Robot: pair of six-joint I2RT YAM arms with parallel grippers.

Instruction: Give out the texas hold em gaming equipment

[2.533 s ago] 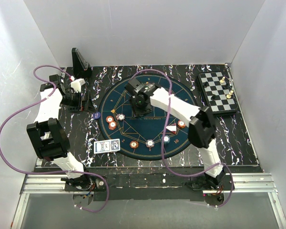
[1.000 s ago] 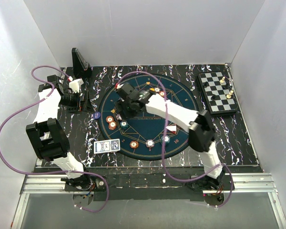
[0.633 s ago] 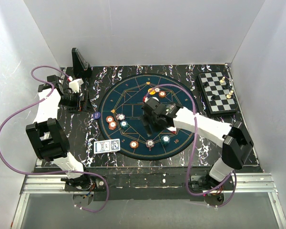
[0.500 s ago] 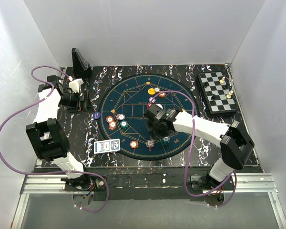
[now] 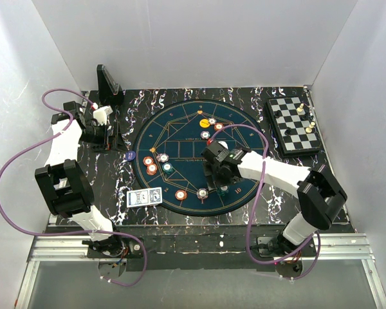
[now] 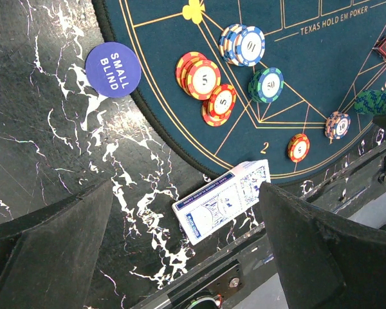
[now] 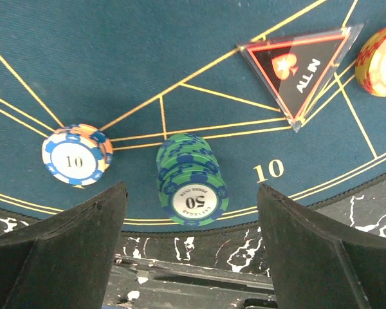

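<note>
On the round blue mat [image 5: 180, 138], my right gripper [image 5: 217, 178] [image 7: 191, 193] is open and hangs over a stack of green chips [image 7: 188, 170] [image 5: 224, 188], one finger on each side, without touching it. Beside the stack are a blue-orange chip [image 7: 74, 161] and the red "ALL IN" triangle marker [image 7: 296, 64]. Orange chips [image 6: 206, 80], a blue-white stack [image 6: 243, 45] and a teal chip [image 6: 267, 84] sit on the mat's left. The card box [image 5: 145, 197] [image 6: 222, 199] lies partly on the mat's edge. My left gripper [image 5: 113, 136] [image 6: 186, 190] is open and empty, above the marble near the blue "SMALL BLIND" disc [image 6: 113, 69].
A chessboard [image 5: 293, 123] with small pieces fills the back right corner. A black stand [image 5: 108, 85] rises at the back left. A yellow disc [image 5: 205, 122] and two chips lie at the mat's far side. The table's front rail [image 6: 244, 270] is close below the card box.
My right arm swung from the mat's left side to its near right and now hovers over the green stack, jaws a little wider. A teal chip now lies at the mat's left. The left arm stayed still.
</note>
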